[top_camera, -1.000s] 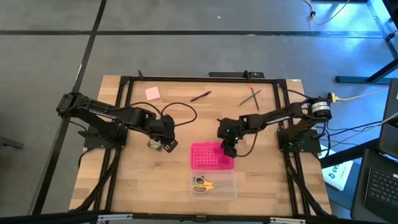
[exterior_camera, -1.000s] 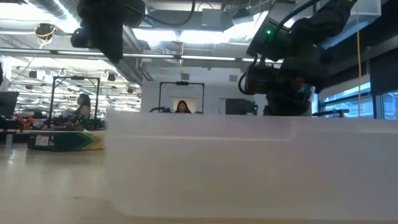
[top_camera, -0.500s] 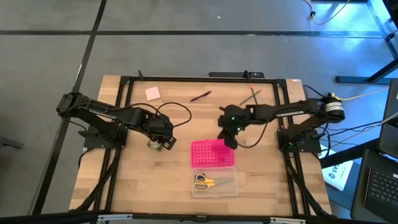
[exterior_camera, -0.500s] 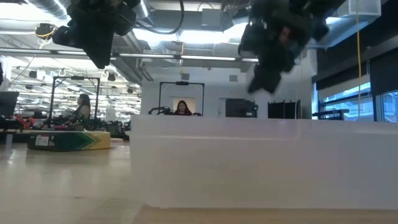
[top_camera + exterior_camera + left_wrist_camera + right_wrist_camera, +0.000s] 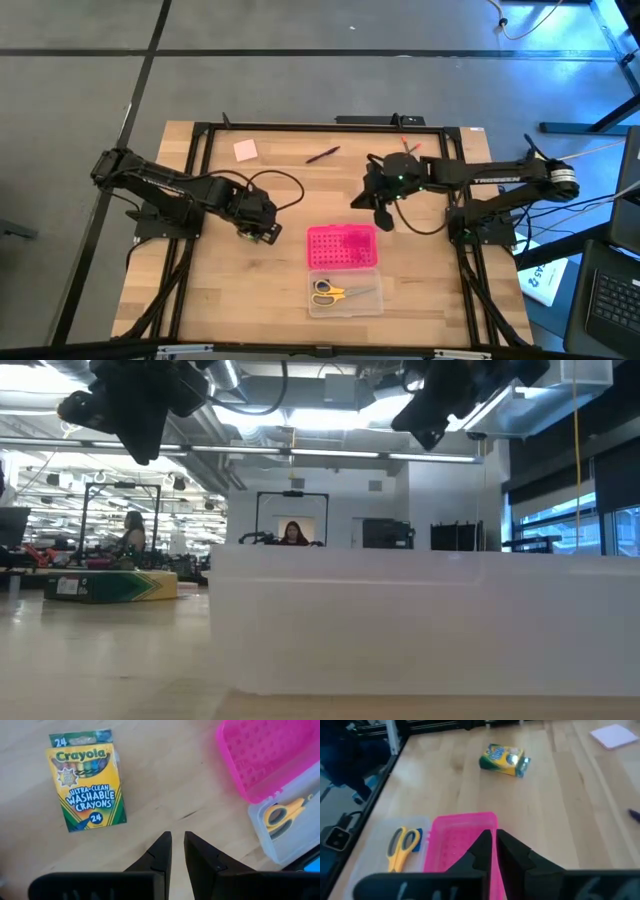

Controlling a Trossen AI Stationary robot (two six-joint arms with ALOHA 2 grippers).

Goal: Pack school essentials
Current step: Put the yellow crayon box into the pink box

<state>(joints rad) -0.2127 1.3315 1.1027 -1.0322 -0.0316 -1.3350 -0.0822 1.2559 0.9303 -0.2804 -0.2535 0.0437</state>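
Observation:
The green-yellow crayon box (image 5: 87, 780) lies flat on the table, label up, left of the middle (image 5: 246, 232). My left gripper (image 5: 177, 842) hovers slightly open just beside it, touching nothing. The yellow-handled scissors (image 5: 325, 293) lie in the clear case (image 5: 362, 297), with a small blue eraser (image 5: 418, 834) beside them. The pink lid (image 5: 342, 247) lies at the case's far rim. My right gripper (image 5: 381, 214) hangs shut above the table, beyond the lid's far right corner. The pink sticky-note pad (image 5: 245, 150), dark red pen (image 5: 322, 155) and pencils (image 5: 405, 152) lie near the far edge.
A black frame (image 5: 300, 127) runs around the tabletop. Cables (image 5: 420, 225) loop (image 5: 285, 182) behind the left gripper and beside the right arm. Bare wood lies between the crayon box and the pink lid. In the low view the clear case's wall (image 5: 400, 620) fills the foreground.
My right gripper has left the pink lid's far right corner, risen, and swung toward the table's far edge. The clear case and lid have shifted slightly. My left gripper has drawn slightly toward the left edge above the crayon box.

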